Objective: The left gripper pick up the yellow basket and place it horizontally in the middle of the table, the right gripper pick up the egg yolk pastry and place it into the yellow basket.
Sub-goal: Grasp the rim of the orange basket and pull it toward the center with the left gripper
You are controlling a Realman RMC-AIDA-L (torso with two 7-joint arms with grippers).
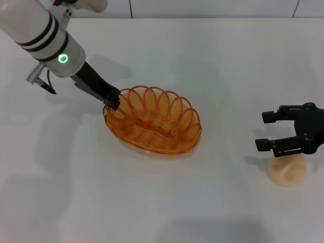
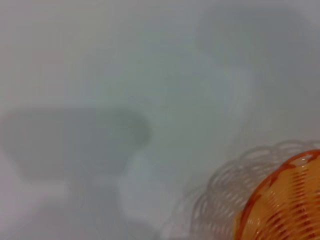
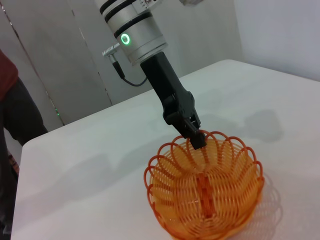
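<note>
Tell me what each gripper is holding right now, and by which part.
The left gripper is shut on the yellow basket, pinching its looped rim at the end nearest the arm. The right gripper is open above the egg yolk pastry, holding nothing.

Bare table (image 1: 217,61) runs open between the yellow basket (image 1: 152,126) at the middle and my right gripper (image 1: 276,130) near the right edge, so a straight pass across is free. My left gripper (image 1: 114,99) pinches the basket's rim on the side toward the left edge, its arm barring the far-left corner. The near edge is open. The egg yolk pastry (image 1: 287,169) sits just under my spread right fingers.
</note>
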